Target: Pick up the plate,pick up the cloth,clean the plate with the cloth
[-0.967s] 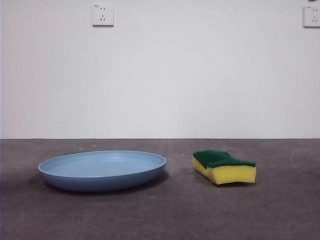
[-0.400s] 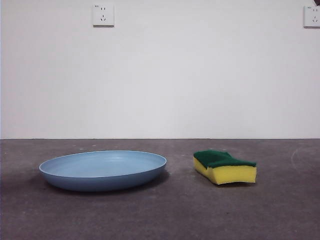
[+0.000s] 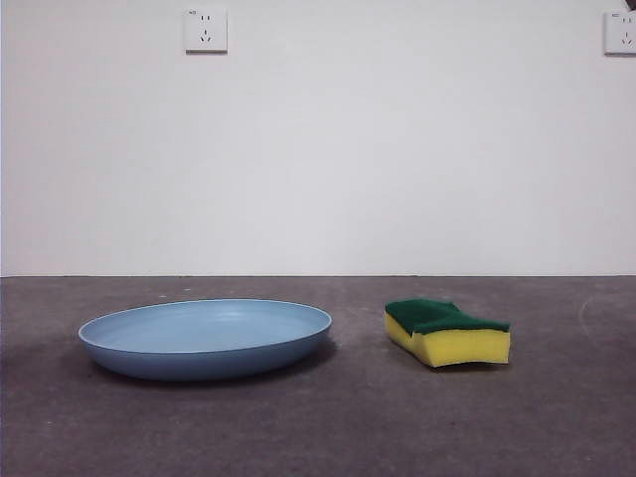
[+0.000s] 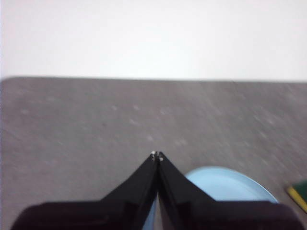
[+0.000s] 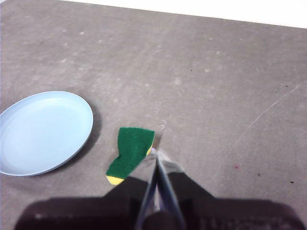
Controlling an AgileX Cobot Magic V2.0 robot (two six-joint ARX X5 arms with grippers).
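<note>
The light-blue plate (image 3: 205,337) lies flat on the grey table, left of centre in the front view. To its right rests the cloth (image 3: 447,332), a yellow sponge with its green layer up. Both arms are high above the table and neither touches anything. My left gripper (image 4: 157,155) is shut, with the plate (image 4: 225,184) partly hidden behind its jaws and a corner of the cloth (image 4: 300,193) at the frame's edge. My right gripper (image 5: 155,152) is shut above the cloth (image 5: 132,152), and the plate (image 5: 43,132) lies beside it.
A white wall rises behind the table, with a socket (image 3: 205,30) above the plate and another (image 3: 619,32) at the far right. A dark arm tip (image 3: 629,5) shows at the top right corner. Faint scratches (image 5: 268,110) mark the table.
</note>
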